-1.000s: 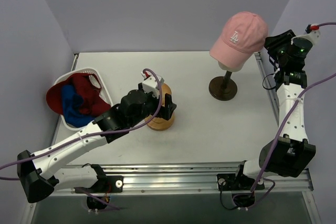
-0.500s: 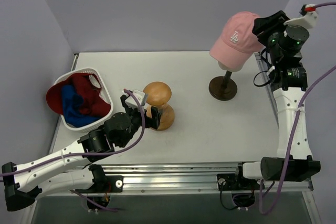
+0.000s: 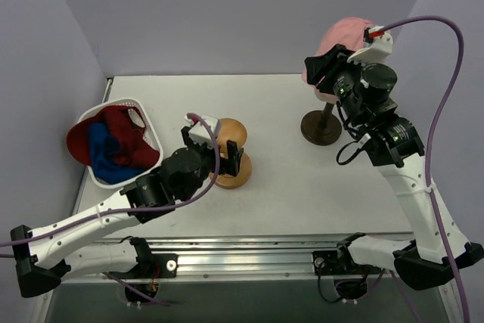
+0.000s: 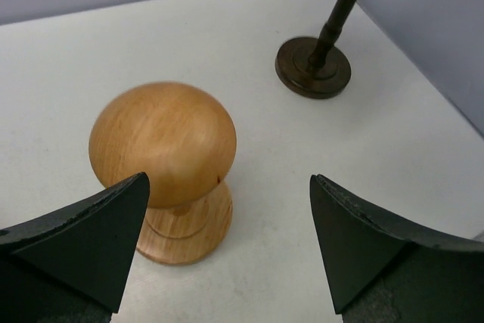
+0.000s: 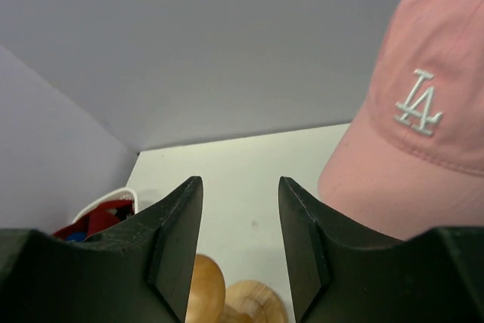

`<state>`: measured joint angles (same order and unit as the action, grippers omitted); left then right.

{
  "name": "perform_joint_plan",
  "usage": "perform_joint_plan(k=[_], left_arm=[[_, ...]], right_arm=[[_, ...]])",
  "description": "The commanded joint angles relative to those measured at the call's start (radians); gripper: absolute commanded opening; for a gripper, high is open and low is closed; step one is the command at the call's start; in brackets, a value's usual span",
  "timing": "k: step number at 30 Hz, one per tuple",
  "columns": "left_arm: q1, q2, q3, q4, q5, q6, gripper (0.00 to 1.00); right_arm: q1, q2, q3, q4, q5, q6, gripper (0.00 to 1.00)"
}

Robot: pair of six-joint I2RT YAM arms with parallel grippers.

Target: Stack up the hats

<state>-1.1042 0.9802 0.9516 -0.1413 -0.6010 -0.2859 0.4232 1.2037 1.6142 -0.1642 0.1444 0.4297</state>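
Counter (image 3: 287, 187): four hats are noted, in two places well apart.

Basket (image 3: 125, 102), far left: three hats are heaped in it, namely a red cap (image 3: 78, 141), a dark red hat (image 3: 125, 128) and a blue hat (image 3: 102, 150). How they are layered cannot be made out.

Mannequin head (image 3: 327, 96), far right: a pink cap (image 5: 408, 141) is seated on it, with the logo panel turned toward the right wrist camera.

Wooden stand (image 4: 162, 138), mid-counter: it is bare and upright.

Left end effector (image 4: 227, 183): the jaws are spread wide and nothing is held. The stand sits just ahead of them, left of the centre line. All hats are well apart from this arm.

Right end effector (image 5: 238, 194): the jaws are parted with a clear gap and nothing is between them. It is raised level with the cap and is by far the nearer arm.

Key relation: the cap lies to the right of the jaw gap in the wrist view, not within it. Through the gap only the counter and the stand are seen. The brim juts beside the right finger; whether they touch cannot be told.

Judgement: a sideways shift toward the cap is thought necessary before closing, so that fabric enters the gap.
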Motion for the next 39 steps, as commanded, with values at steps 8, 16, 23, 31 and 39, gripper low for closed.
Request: perform_joint_plan(k=[8,16,23,31,39], left_arm=[[0.524,0.184,0.508,-0.308,0.286,-0.122,0.95],[0.963,0.363,0.596,-0.426,0.463,-0.127,0.96],[1.216,0.449,0.524,-0.403,0.391,-0.127,0.99],[1.302,0.546,0.501,-0.483,0.337,-0.11,1.0],[1.302,0.584,0.44,-0.483,0.331,-0.068,0.94]], right_arm=[[0.189,-0.15,-0.272,0.057,0.012,-0.086,0.4],[0.212,-0.32,-0.595,0.288,-0.089,-0.054,0.4],[0.219,-0.383,-0.614,0.265,-0.134,-0.019,0.38],[0.219,-0.417,-0.655,0.292,-0.167,-0.006,0.38],[0.221,-0.4,-0.652,0.285,-0.183,-0.008,0.37]])
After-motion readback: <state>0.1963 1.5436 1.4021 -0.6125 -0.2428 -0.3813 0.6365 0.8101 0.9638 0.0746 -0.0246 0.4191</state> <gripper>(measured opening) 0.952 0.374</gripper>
